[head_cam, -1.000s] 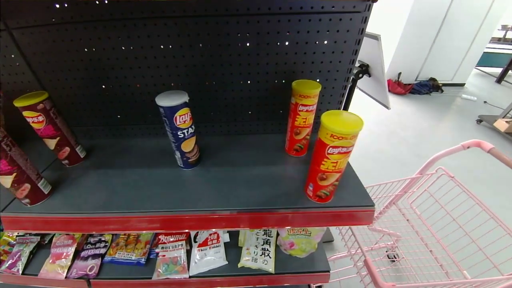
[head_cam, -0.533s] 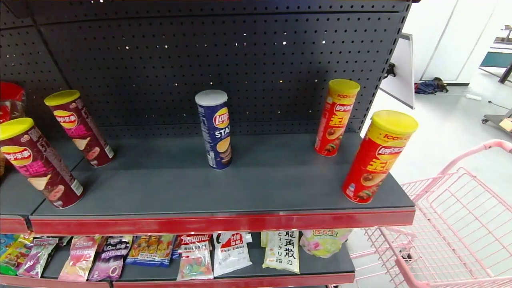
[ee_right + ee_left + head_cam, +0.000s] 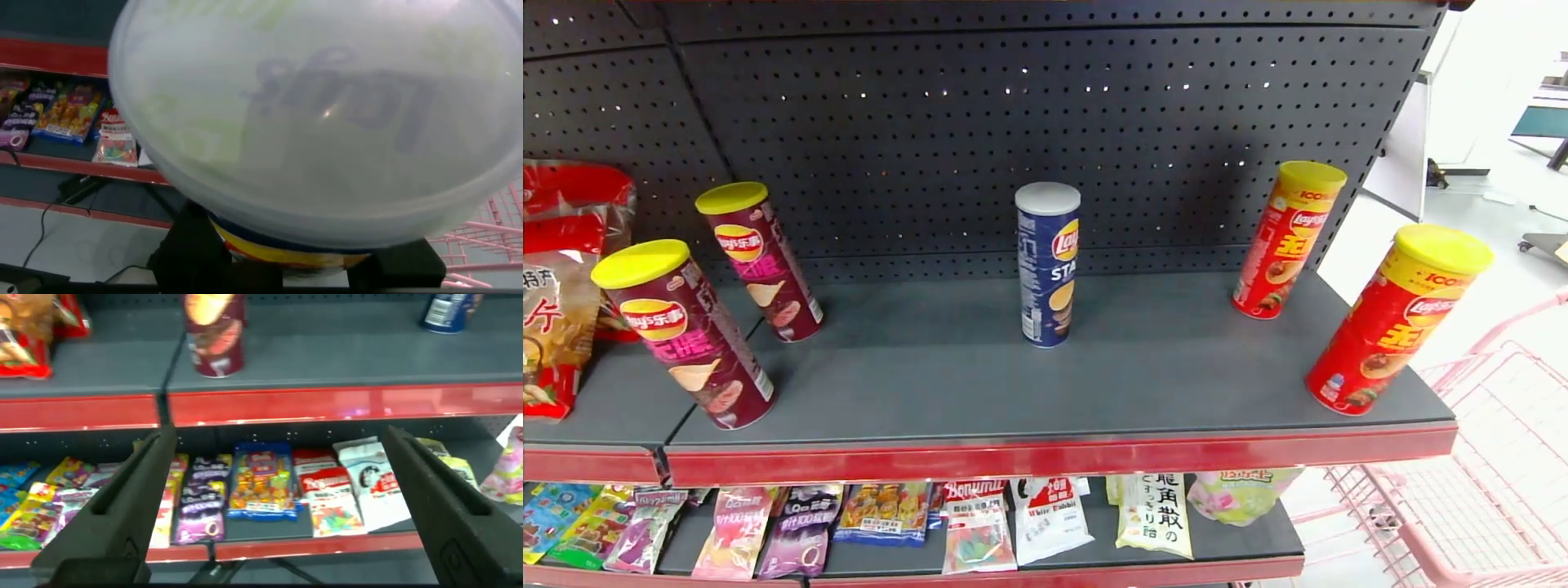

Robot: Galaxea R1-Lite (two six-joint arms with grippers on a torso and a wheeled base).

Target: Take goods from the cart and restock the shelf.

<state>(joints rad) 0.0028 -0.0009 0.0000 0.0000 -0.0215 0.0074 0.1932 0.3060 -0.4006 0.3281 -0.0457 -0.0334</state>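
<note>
A chip can (image 3: 310, 122) with a pale see-through lid and a yellow band below it sits right up against the right wrist camera. My right gripper (image 3: 294, 263) is shut on it, its dark fingers (image 3: 192, 257) on either side of the can's body. My left gripper (image 3: 278, 498) is open with nothing between its fingers, in front of the shelf's red front edge (image 3: 327, 404). On the dark shelf (image 3: 980, 384) stand two maroon cans (image 3: 686, 331) (image 3: 760, 261), a blue can (image 3: 1047, 263) and two red cans (image 3: 1286, 238) (image 3: 1401, 318). The pink cart (image 3: 1494, 490) is at the right.
Bare shelf space lies on both sides of the blue can. A lower shelf (image 3: 1062, 559) holds several snack bags (image 3: 261, 480). Red snack bags (image 3: 560, 278) fill the neighbouring bay at far left. A black pegboard (image 3: 1029, 122) backs the shelf.
The whole head picture has shifted right, so the camera has moved sideways to the left: more of the left bay shows, less of the cart. The cans on the shelf have not moved.
</note>
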